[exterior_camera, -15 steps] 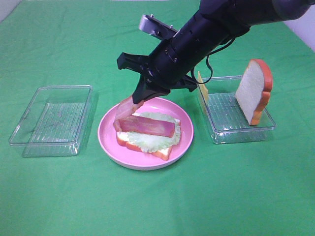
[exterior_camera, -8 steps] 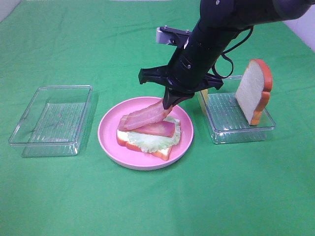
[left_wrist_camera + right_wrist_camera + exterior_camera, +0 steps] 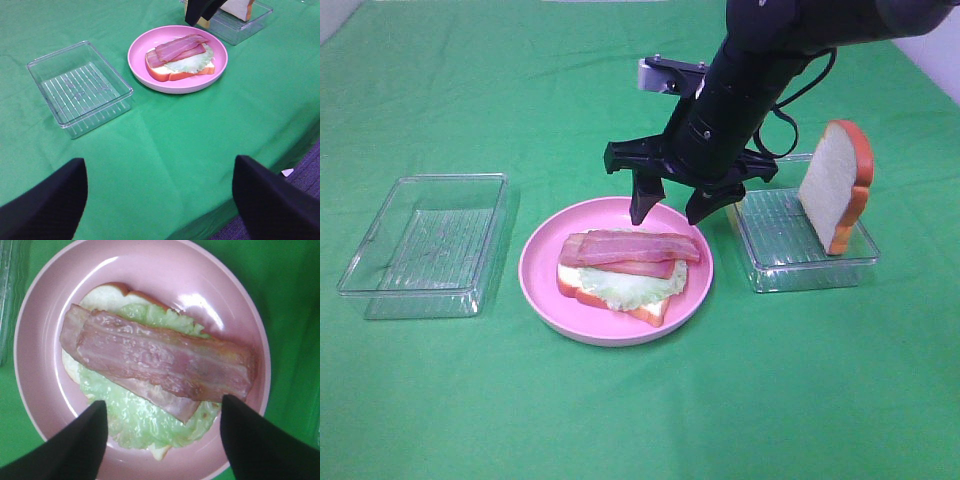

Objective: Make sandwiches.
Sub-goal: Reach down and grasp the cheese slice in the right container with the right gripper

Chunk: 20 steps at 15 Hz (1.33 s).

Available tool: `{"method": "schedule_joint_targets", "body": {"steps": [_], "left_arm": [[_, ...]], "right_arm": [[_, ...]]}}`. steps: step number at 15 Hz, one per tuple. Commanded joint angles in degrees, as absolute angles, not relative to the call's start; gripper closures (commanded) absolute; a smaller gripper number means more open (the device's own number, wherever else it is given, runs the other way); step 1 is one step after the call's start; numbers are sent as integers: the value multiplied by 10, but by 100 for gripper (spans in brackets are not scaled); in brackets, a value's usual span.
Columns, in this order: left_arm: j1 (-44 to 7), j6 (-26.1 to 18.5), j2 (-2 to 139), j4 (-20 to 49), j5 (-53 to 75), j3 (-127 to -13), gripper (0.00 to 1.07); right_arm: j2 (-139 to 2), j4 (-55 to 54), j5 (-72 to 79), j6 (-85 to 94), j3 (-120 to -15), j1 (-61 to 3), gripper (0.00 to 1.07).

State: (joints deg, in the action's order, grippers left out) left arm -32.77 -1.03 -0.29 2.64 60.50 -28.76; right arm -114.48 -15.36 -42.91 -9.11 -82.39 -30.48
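Right gripper is hovering with its jaws spread apart, gripping nothing. Directly beneath it, the sandwich is lying on the pink plate. The sandwich consists of one white slice with orange-brown crust, pale green lettuce, and two pink-red bacon strips on top. The black arm is angling steeply down, fingers pointing at the plate. Left gripper is standing wide open, well apart from the plate. Beside the right gripper, a bread slice is leaning upright in a clear tray. Green cloth is covering the table.
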Motion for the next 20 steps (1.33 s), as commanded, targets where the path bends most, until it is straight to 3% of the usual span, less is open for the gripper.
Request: {"method": "schedule_joint_targets", "body": {"steps": [1, 5, 8, 10, 14, 20], "left_arm": [[-327, -9, -16, 30, 599, -286, 30], [-327, -9, -16, 30, 599, -286, 30], [-327, -9, -16, 30, 599, -286, 30], [-327, -9, -16, 30, 599, -286, 30], [-327, -9, -16, 30, 599, -286, 30], [-327, -9, -16, 30, 599, -286, 30]], "right_arm": [[-1129, -134, -489, -96, -861, -307, 40], [-1129, -65, -649, -92, -984, -307, 44], [-1129, -5, -659, -94, -1034, -307, 46], [-1140, 38, -653, -105, -1055, -299, 56], [-1192, -23, -619, -101, -1060, -237, 56], [-1231, -26, -570, -74, -1060, -232, 55]]}}
